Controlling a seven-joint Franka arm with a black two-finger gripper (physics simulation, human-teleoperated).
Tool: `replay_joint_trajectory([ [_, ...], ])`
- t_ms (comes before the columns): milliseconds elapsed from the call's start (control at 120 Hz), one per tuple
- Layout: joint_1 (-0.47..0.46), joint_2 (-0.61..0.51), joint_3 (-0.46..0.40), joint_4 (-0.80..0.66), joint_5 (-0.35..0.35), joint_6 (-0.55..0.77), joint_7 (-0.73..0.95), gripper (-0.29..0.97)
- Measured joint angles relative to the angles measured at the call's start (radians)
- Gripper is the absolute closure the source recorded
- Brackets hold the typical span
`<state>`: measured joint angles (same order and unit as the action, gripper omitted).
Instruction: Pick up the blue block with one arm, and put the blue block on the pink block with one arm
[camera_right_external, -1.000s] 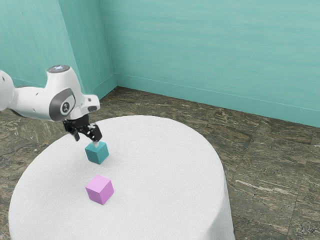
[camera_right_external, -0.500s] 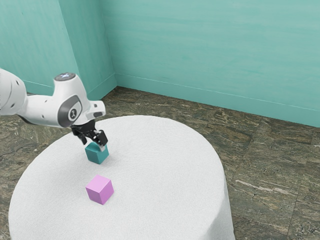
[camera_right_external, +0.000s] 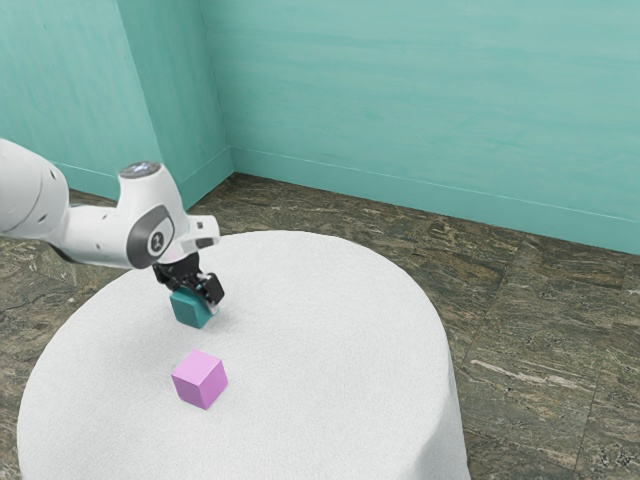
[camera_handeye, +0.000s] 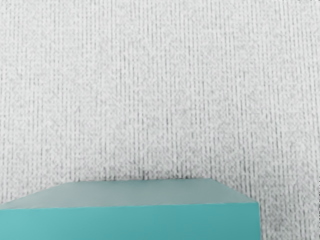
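The blue block (camera_right_external: 189, 310) rests on the white tablecloth, a teal cube toward the exterior view's left. My black gripper (camera_right_external: 196, 291) is down over its top, open, with one finger on either side of the cube. In the wrist view the blue block (camera_handeye: 130, 212) lies right under my hand, its top face and one side showing against the cloth. The pink block (camera_right_external: 199, 379) stands alone on the cloth, nearer the front edge and apart from the blue one.
The round table (camera_right_external: 330, 330) is covered in white cloth and drops off at its edge on the exterior view's right. Bare cloth lies between and around the two blocks. Teal walls and a stone floor lie behind.
My hand has come down and moved slightly toward the exterior view's right, from above the blue block to around its top. Both blocks have stayed where they were.
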<state>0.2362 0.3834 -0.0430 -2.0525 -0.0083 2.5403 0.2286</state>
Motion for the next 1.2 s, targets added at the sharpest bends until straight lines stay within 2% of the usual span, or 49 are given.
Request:
replay_joint_trajectory([
  [158, 0.0, -0.009, 0.0, -0.014, -0.025, 0.01, 0.005, 0.01],
  [325, 0.0, -0.01, 0.0, -0.016, -0.032, 0.014, -0.002, 0.26],
  [458, -0.002, -0.025, 0.0, -0.022, -0.028, 0.017, -0.015, 0.32],
  [592, -0.031, -0.201, -0.002, -0.158, -0.023, 0.019, -0.06, 0.33],
  [850, -0.091, -0.47, -0.064, -0.391, -0.02, 0.018, -0.206, 0.33],
  [958, -0.066, -0.527, -0.075, -0.451, -0.019, 0.017, -0.27, 0.33],
  [1200, -0.066, -0.566, -0.109, -0.516, -0.021, 0.014, -0.381, 0.33],
])
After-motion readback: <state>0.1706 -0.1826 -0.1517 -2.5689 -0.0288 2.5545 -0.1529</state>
